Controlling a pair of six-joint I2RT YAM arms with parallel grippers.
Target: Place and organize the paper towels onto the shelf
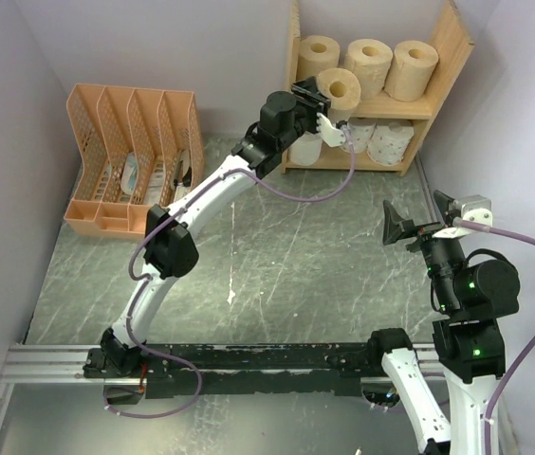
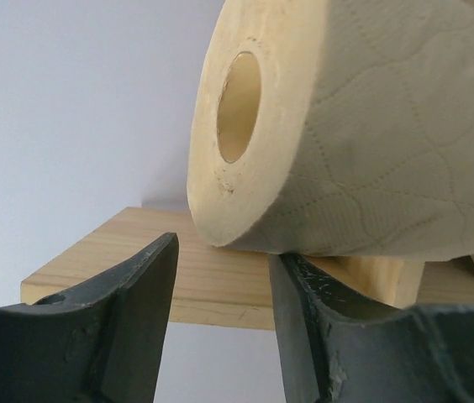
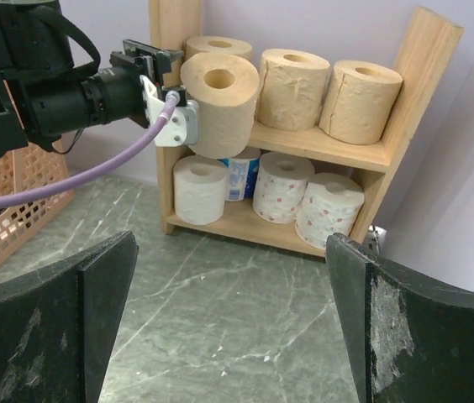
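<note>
Grey marbled table (image 1: 277, 275): carries the whole scene. A black rail (image 1: 249, 358) runs along its near edge under both arm bases.
Wooden shelf (image 1: 452, 47): two tiers with tall side panels, standing at the far right against the wall, its front facing the arms.
Left arm (image 1: 201, 194): stretched diagonally from the near left up to the left end of the shelf's top tier. A purple cable (image 1: 315, 194) sags below the wrist.
Right arm (image 1: 476, 284): folded up at the near right, well apart from the shelf, wrist aimed at the shelf front.
Orange file organizer (image 1: 130, 156): four slots, at the far left by the wall, well apart from the shelf.
White rolls (image 3: 281, 186): four upright on the bottom tier. The blue-marked roll (image 3: 239, 175) is second from the left and set further back.
Back row (image 1: 369, 64): three tan rolls upright, side by side along the rear of the top tier.
Front tan roll (image 1: 341, 88): upright with its core up, at the front left of the top tier, before the back row. The left wrist view shows it touching bare wood.
Left gripper (image 2: 224, 252): fingers parted and clasping nothing, with wood showing in the gap. The front tan roll sits just past the tips.
Right gripper (image 3: 229, 252): fingers spread wide, nothing between them.
</note>
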